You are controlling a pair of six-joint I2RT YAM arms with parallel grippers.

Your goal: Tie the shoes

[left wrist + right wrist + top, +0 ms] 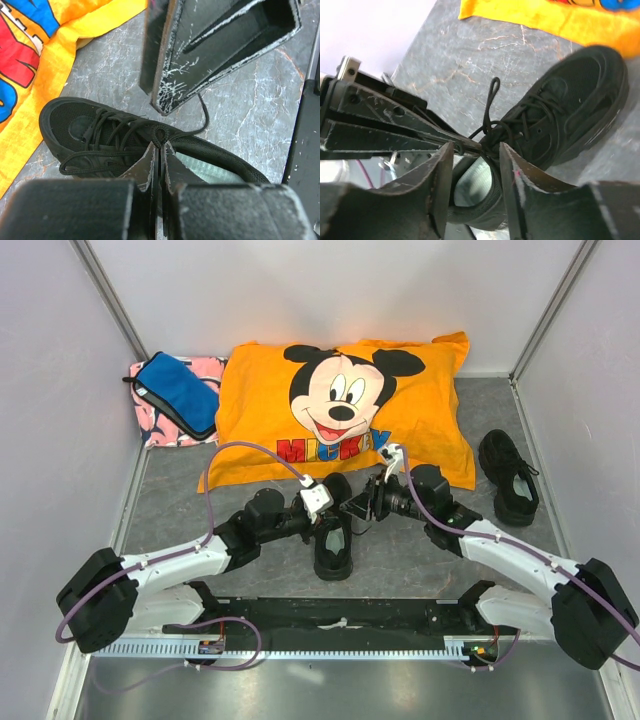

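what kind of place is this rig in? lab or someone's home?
Most likely a lab test cell, not a home: plain white panel walls on metal corner posts, two arms bolted to a rail, and staged props, a Mickey pillow and black shoes.

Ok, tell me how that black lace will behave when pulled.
Probably floppy: the lace curls in a loose loop. Thin, so it may slip from the shut left claw. The shoe looks light and might drag along.
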